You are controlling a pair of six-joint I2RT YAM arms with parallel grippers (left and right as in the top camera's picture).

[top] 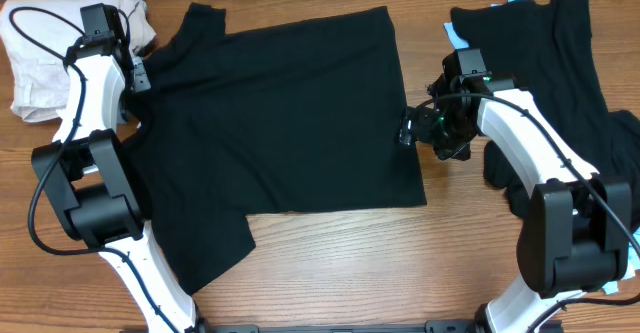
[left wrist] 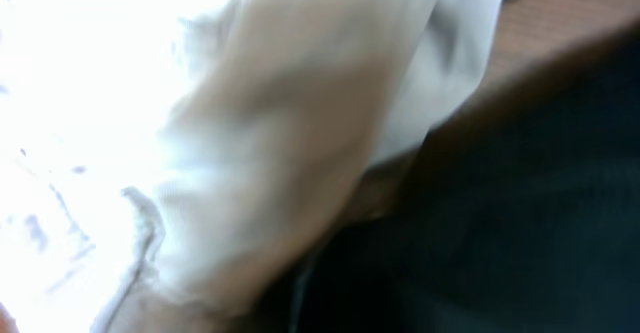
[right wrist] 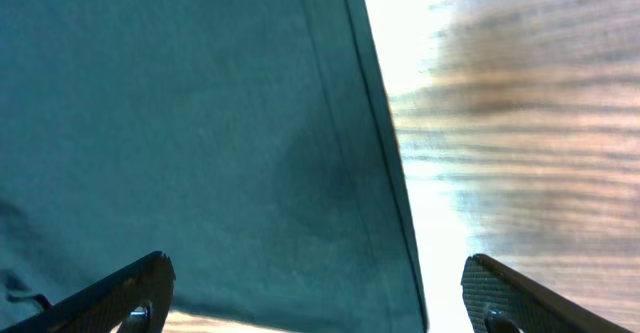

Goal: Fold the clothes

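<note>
A black T-shirt (top: 290,113) lies spread flat on the wooden table (top: 340,263), with one sleeve toward the front left. My left gripper (top: 138,76) sits at the shirt's far left shoulder, beside a white garment. The left wrist view is blurred, showing white cloth (left wrist: 200,123) and black cloth (left wrist: 520,223) but no fingers. My right gripper (top: 407,130) is open at the shirt's right edge. In the right wrist view its fingers (right wrist: 315,303) straddle the shirt's hem (right wrist: 200,123), with nothing between them gripped.
A crumpled white clothes pile (top: 40,63) lies at the far left corner. A heap of dark clothes (top: 560,63) lies on the right, with a light blue piece (top: 455,35) at its edge. Bare wood (right wrist: 530,123) lies right of the hem.
</note>
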